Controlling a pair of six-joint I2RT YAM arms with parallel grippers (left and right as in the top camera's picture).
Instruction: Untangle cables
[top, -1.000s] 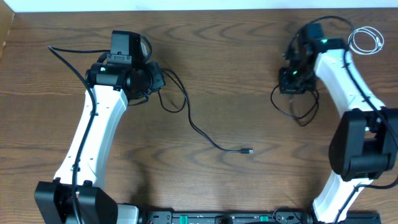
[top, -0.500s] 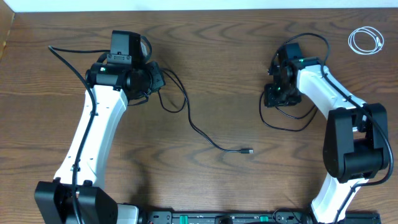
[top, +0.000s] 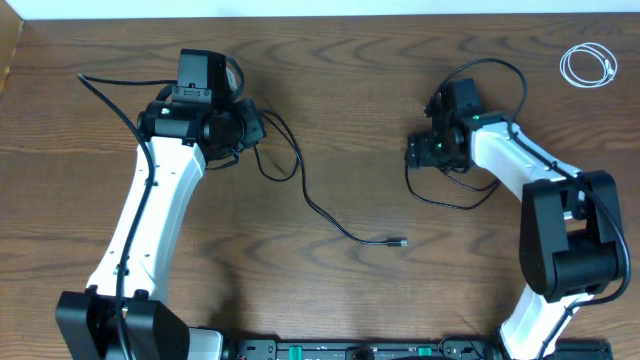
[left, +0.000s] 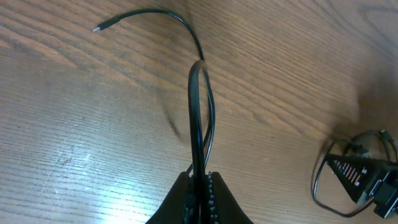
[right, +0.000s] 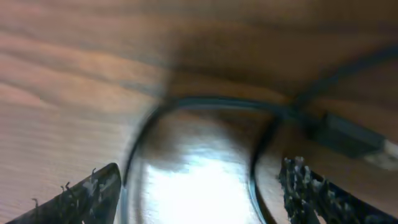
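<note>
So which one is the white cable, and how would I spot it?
Look at the wooden table's far right corner, beyond the right arm. A thin cable lies there, coiled in a flat ring, untouched. It is the only white one; the other cables are black.

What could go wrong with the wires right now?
1. The left gripper is shut on the long black cable, which is folded double at the fingers. A hard pull might kink it or drag its plug along.
2. The right gripper is open over the looped black cable. Closing here might catch two strands together and tighten the loop instead of freeing it.
</note>
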